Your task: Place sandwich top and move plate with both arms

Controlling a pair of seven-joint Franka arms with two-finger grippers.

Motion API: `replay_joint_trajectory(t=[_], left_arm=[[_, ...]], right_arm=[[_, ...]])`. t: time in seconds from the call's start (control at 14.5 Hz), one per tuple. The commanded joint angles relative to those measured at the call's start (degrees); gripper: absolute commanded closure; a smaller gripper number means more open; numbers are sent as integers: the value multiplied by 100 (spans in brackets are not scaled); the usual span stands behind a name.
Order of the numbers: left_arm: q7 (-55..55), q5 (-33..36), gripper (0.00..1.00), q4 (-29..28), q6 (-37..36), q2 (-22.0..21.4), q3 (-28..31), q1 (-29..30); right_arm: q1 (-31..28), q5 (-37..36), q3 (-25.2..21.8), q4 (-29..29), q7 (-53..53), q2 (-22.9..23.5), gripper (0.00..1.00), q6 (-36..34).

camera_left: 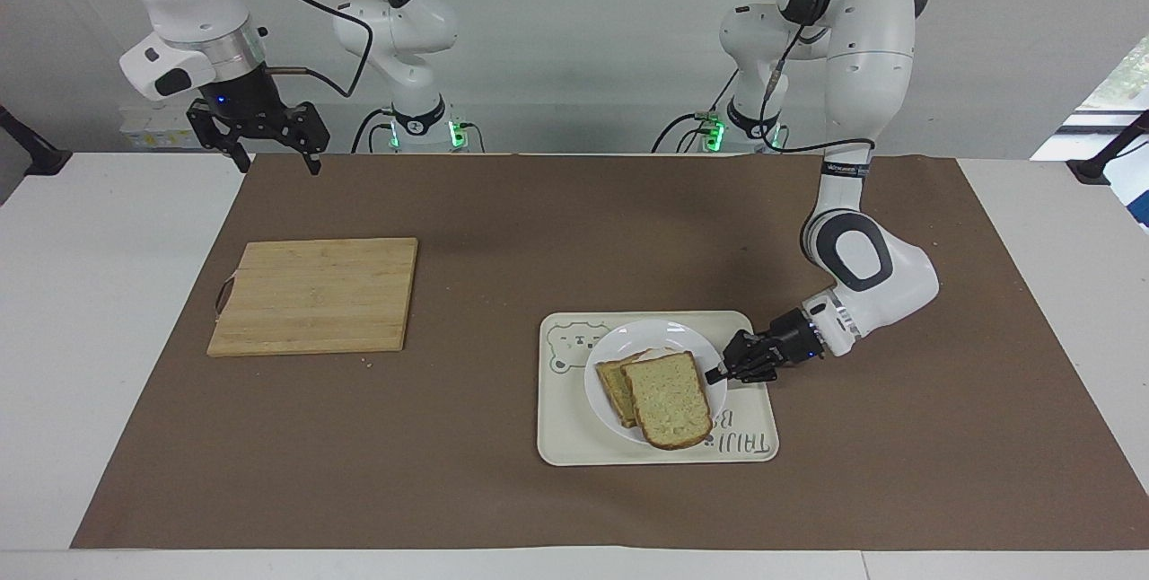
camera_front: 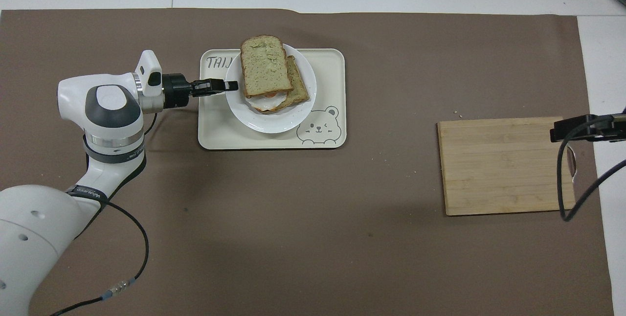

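The white plate is low over the cream tray; I cannot tell whether it rests on it. The sandwich top, a pale speckled slice, lies askew on a toasted slice with fried egg showing under it. My left gripper reaches in sideways and is shut on the plate's rim at the left arm's end. My right gripper waits open in the air, over the mat's edge near its own base, holding nothing.
A wooden cutting board lies on the brown mat toward the right arm's end of the table. The tray carries a bear drawing and lettering, partly covered by the plate. A few crumbs dot the mat.
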Motion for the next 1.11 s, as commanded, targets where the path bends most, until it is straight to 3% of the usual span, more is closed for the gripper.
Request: replay_joint_trajectory(t=[0.0,0.35,0.62,0.9,1.04], left_arm=[[-89,108,100,-71,30,-70,25,-36],[-283,688,98,-264,91,-149,34,8],[-432,942,67,-238,65,-149,43,52],[-720,1293,59,-212,74,-245,69,61],[-1264,1968,55,-54,30,-368,131,61]], right_arm=[[-58,73,24,42,-8,23,0,-26],[-58,73,24,42,-8,23,0,-26],[-67,73,24,42,0,23,0,-35],[-67,73,15,42,0,23,0,-35],[-58,73,15,42,9,23,0,-35]])
